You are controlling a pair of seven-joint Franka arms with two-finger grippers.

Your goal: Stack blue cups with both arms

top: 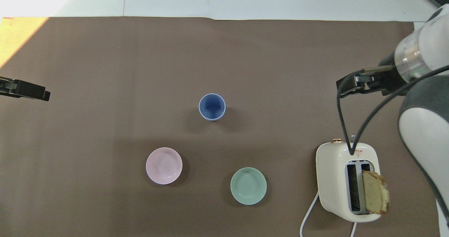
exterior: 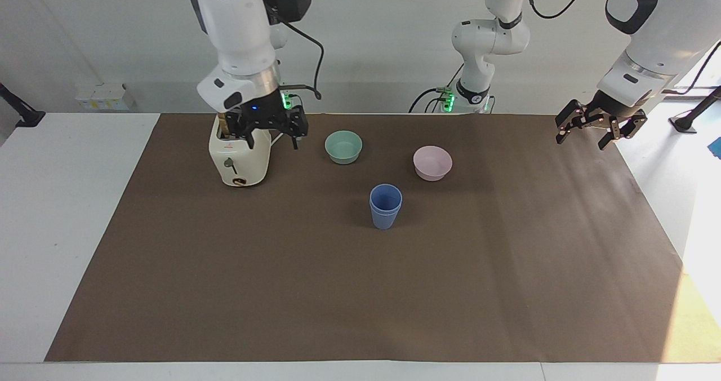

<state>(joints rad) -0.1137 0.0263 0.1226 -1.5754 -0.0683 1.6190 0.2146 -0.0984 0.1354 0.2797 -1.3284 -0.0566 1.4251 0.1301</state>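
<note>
Brown mat [exterior: 338,291] | blue cups [exterior: 385,206] nested mid-mat | surroundings bare

Lighting: even, bright indoor. Sun patch on mat [top: 224,72] corner at left arm's end, slight glare. Soft shadows beside cups [exterior: 385,206], bowls. Both views sharp, no obvious blur.

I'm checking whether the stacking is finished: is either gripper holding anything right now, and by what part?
Nothing is held. The right gripper is open over the toaster; the left gripper waits open. The blue cups stand nested, untouched.
</note>
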